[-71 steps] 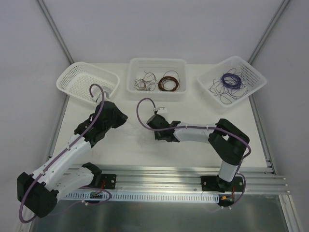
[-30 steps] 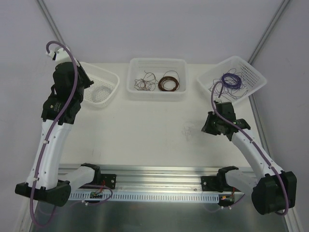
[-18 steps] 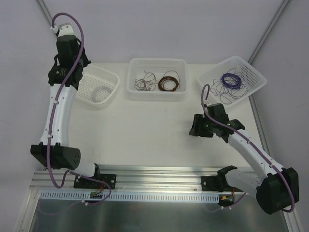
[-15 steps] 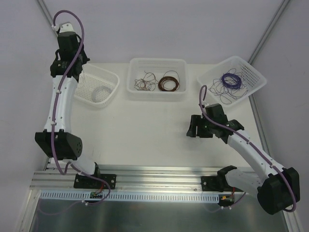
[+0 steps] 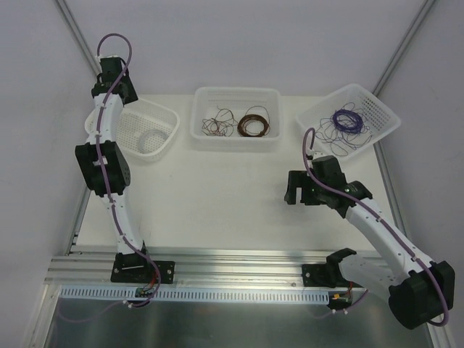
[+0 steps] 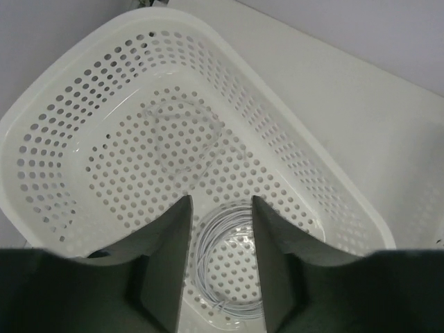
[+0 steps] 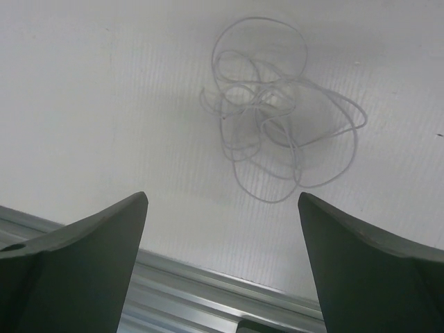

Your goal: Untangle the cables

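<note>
While the right arm (image 5: 377, 225) is hanging over the surface (image 7: 104, 83), I'm seeing the right jaws spread wide, gripping nothing. Cables (image 7: 277, 132), a loose whitish tangle, are lying flat on the surface just ahead of the fingertips (image 7: 132, 208), not touching them. Left jaws are sitting part open with a narrow gap, holding nothing, above the left basket (image 6: 62, 118); a white coil (image 6: 208, 277) is lying in that basket, showing between the fingers (image 6: 173, 236).

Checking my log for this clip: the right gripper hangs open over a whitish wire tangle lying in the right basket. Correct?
Not quite. The whitish wire tangle lies on the table, not in a basket; the right wrist view shows it. The right gripper does hang open over it.
</note>
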Robot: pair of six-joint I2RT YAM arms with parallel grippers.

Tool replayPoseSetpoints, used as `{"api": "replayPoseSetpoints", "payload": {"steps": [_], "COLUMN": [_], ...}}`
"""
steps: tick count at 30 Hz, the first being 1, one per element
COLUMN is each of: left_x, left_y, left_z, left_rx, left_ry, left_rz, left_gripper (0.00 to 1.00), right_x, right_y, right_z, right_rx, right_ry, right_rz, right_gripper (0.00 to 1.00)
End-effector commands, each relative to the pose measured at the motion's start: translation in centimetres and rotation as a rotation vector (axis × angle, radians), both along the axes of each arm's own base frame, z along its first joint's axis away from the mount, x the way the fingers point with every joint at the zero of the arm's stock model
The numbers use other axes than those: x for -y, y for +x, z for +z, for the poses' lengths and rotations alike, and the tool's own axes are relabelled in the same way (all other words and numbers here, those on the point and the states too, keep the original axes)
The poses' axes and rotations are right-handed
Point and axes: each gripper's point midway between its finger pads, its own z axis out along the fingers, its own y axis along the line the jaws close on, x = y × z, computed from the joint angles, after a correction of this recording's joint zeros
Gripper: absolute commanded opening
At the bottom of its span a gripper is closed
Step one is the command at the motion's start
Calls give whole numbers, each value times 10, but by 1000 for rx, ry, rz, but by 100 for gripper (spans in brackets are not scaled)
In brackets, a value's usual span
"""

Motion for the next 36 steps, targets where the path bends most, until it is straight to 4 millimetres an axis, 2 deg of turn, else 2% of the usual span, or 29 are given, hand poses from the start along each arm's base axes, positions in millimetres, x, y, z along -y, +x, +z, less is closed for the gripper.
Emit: {"api": "replayPoseSetpoints", "payload": {"steps": [1,2,4,5,6,7,8,9,10,11,12,13,14,15,16,17,18,20,21,23,24,25,26,27,29,31,32,33,36], "left_x": [7,9,19,23,30,38,48,54,61,74,81,92,108,114,119,138,147,161,175,191,202,211,217,221,236,250,254,258,275], "left_y": [5,0,-11,-21,-30,-36,-47,-58,-66,-78,-91,-99,-114,-127,-136,-151,-165,-189,-204,-227,-241,-251,-263,-274,-295,-315,-323,-331,-349], "left_z": [34,43,37,53,42,45,60,46,48,64,50,51,66,50,50,62,46,55,39,43,27,23,27,11,9,-7,-5,-14,-14], "left_rx": [87,101,81,107,79,82,106,69,68,95,60,61,88,52,51,79,44,72,37,57,19,12,30,-5,-1,-34,-19,-40,-27], "left_ry": [-18,-26,-61,-70,-96,-111,-118,-127,-129,-126,-137,-152,-154,-163,-170,-170,-185,-197,-216,-247,-269,-288,-302,-322,-348,-365,-372,-387,-432], "left_rz": [-33,-38,-65,-72,-78,-97,-121,-130,-140,-164,-170,-198,-237,-243,-250,-299,-310,-350,-380,-434,-459,-486,-512,-517,-570,-617,-634,-638,-689], "left_gripper": [41,54,66,75,79,84,91,93,95,96,97,97,97,98,98,98,98,98,98,97,97,97,97,97,97,97,97,97,96], "right_x": [22,30,40,49,52,54,56,55,52,52,51,50,50,50,51,53,54,57,58,60,61,60,57,55,45,35,27,22,-1], "right_y": [13,15,17,20,21,21,24,25,24,29,31,32,34,36,36,37,37,37,33,32,28,27,27,27,26,30,25,25,22], "right_z": [9,6,3,0,-2,-4,-6,-10,-14,-16,-19,-26,-31,-34,-42,-47,-51,-59,-66,-75,-81,-83,-82,-78,-70,-51,-45,-38,-6], "right_rx": [34,22,2,-10,-21,-31,-36,-54,-70,-68,-70,-91,-96,-100,-116,-115,-121,-130,-147,-159,-171,-175,-167,-152,-129,-83,-77,-62,-5], "right_ry": [-77,-78,-84,-85,-85,-82,-73,-61,-45,-33,-29,-26,-22,-19,-28,-34,-40,-52,-61,-68,-74,-69,-64,-57,-51,-33,-35,-31,19], "right_rz": [-88,-128,-171,-210,-231,-243,-260,-273,-272,-285,-296,-307,-321,-326,-341,-352,-360,-385,-389,-403,-406,-403,-396,-388,-346,-314,-271,-252,-188], "right_gripper": [95,94,92,91,89,89,88,86,85,85,83,82,81,79,77,75,69,63,57,52,48,45,41,31,22,9,6,1,1]}}
